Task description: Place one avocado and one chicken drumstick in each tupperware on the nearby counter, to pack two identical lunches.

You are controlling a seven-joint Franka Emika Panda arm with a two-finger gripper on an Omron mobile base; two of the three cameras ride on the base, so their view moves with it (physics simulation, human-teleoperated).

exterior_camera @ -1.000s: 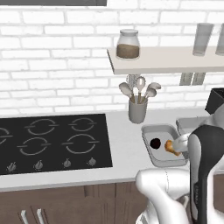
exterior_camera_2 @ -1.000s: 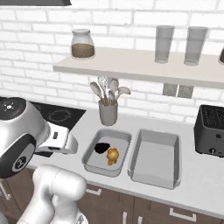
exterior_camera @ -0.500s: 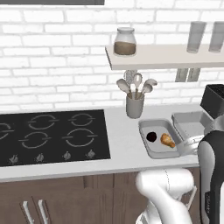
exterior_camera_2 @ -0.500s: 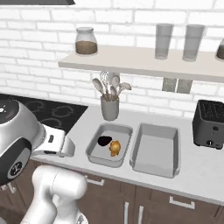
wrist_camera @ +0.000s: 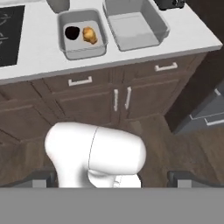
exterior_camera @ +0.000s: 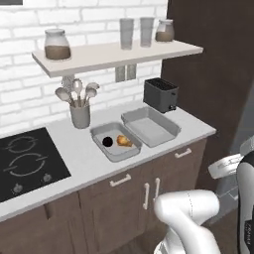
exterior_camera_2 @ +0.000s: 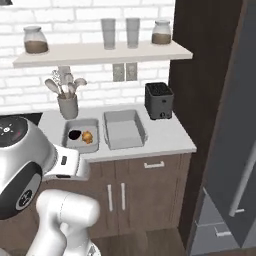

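Grey tupperwares, 2, sitting side by side on pale counter. We are seeing near-black avocado beside golden-orange drumstick inside left tupperware; right tupperware near black toaster. Our gripper is hanging spread wide, grasping nothing, over dark floor.

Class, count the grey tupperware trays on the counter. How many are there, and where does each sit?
2. One tupperware sits nearer the utensil cup, holding a near-black avocado and a golden drumstick. The other tupperware is beside it, towards the toaster; nothing shows inside.
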